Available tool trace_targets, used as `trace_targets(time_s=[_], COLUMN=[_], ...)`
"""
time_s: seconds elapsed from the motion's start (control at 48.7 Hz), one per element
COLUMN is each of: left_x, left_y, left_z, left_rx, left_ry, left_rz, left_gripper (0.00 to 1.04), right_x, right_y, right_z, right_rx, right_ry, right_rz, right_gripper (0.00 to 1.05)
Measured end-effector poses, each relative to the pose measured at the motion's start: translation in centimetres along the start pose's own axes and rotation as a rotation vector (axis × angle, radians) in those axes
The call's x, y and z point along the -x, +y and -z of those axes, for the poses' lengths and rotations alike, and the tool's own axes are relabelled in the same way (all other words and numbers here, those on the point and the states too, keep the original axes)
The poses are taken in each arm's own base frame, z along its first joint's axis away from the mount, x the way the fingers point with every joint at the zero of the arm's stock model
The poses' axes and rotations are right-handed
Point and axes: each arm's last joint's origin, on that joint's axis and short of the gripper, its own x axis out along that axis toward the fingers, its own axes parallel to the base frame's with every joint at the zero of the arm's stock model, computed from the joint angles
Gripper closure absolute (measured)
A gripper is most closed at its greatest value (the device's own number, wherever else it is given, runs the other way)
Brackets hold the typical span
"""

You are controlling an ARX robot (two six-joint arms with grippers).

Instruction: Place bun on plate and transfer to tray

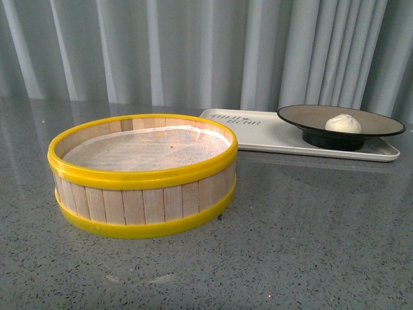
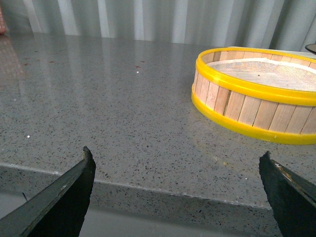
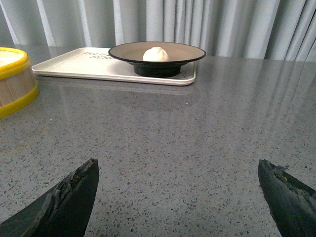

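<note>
The white bun [image 1: 342, 123] [image 3: 156, 54] sits in the middle of the black-rimmed plate [image 1: 381, 124] [image 3: 185, 52]. That plate stands on the right end of the cream tray [image 1: 264, 131] [image 3: 84, 64] at the back right of the table. Neither arm shows in the front view. My left gripper [image 2: 177, 165] is open and empty over the table's near edge, left of the steamer basket. My right gripper [image 3: 177, 170] is open and empty, low over bare tabletop well short of the tray.
A yellow-rimmed wooden steamer basket [image 1: 143, 174] [image 2: 256, 96] [image 3: 12, 81] with a white liner stands centre-left, close to the tray's left end. The grey speckled table [image 1: 310, 245] has its front edge [image 2: 163, 190] under the left gripper. Grey curtains hang behind.
</note>
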Motion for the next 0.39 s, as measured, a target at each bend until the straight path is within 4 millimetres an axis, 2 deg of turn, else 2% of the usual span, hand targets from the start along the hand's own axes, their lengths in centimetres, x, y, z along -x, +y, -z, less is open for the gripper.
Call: trace_targets(time_s=[0.39], left_x=[0.00], left_y=[0.00], left_z=[0.00], left_rx=[0.000], left_ry=[0.000], left_rz=[0.000], left_gripper=[0.07], right_x=[0.00], right_y=[0.00], right_z=[0.00], right_rx=[0.000], right_ry=[0.000], right_rz=[0.000], right_gripper=[0.08])
